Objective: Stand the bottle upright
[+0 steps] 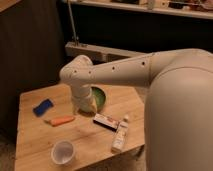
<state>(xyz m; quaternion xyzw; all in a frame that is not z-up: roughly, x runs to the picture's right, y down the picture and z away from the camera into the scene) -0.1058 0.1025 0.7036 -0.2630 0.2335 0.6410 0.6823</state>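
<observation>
Bottle lies on its side on the wooden tabletop, near the front right corner, not yet upright. Its narrow white cap points away from the camera and its pale labelled body runs back toward the front edge. The gripper hangs at the end of the white arm, high over the middle of the tabletop, seen against a green bowl. The gripper is partly open.

From the gripper, the bottle sits well apart, off to the right in the view and nearer the camera; nothing of the gripper touches it. 1 flat dark box with a white and red label lies between them, its right end just beside the bottle's cap. A carrot lies just left of the gripper, and a blue object lies farther left. 1 white cup stands upright in front of the carrot, well apart from the bottle.
</observation>
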